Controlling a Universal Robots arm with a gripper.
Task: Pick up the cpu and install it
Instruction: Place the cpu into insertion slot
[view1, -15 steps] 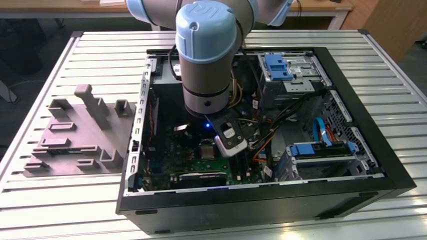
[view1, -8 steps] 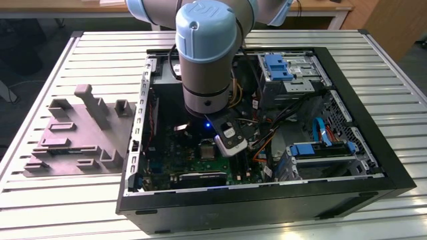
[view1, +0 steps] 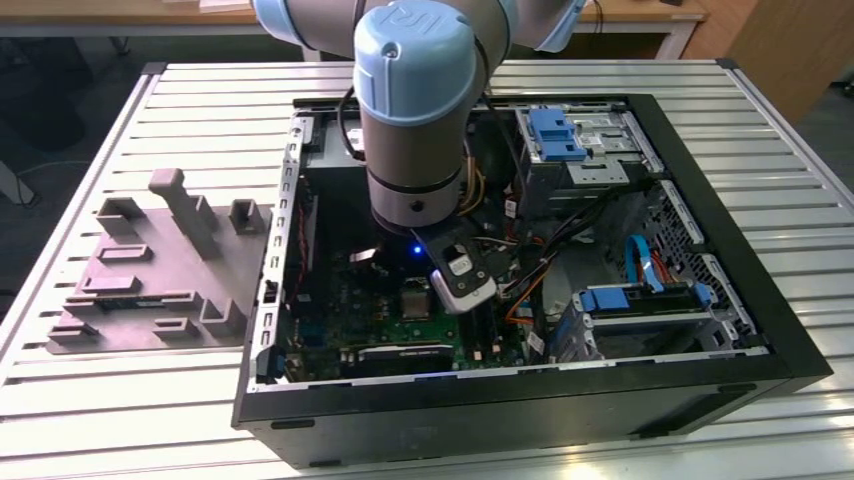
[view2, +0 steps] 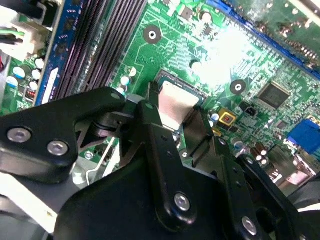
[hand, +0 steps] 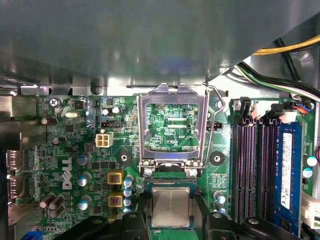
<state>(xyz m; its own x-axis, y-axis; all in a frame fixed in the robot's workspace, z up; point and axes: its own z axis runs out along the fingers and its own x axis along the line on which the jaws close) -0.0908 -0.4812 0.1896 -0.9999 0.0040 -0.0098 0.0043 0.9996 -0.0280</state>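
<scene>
A: Where is the cpu?

B: The cpu (hand: 171, 206) lies flat, silver top up, right at the socket (hand: 170, 185) on the green motherboard (hand: 65, 150). I cannot tell whether it is fully seated or a hair above.

A: And the gripper?

B: The gripper (view2: 175, 107) is closed down to the chip's width. Its two black fingers (view2: 152, 135) press on two opposite edges of the cpu, one on each side, so it is clamped on the chip. It holds nothing else.

A: What is around the socket?

B: One metal load plate (hand: 172, 96) stands swung open just beside the socket, with board showing through its window. Two yellow square parts (hand: 115, 177) sit near the socket on one side. On the other side are three dark memory slots (hand: 252, 165) and one blue memory stick (hand: 290, 170) next to them.

A: And farther out?

B: In the exterior view, one arm (view1: 414, 110) reaches down into one open black computer case (view1: 534, 400) that lies on a slatted table (view1: 134, 420). Two blue brackets (view1: 554, 135) sit inside the case. One grey block with upright posts (view1: 160, 280) rests on the table at the exterior view's left, just beside the case.
</scene>
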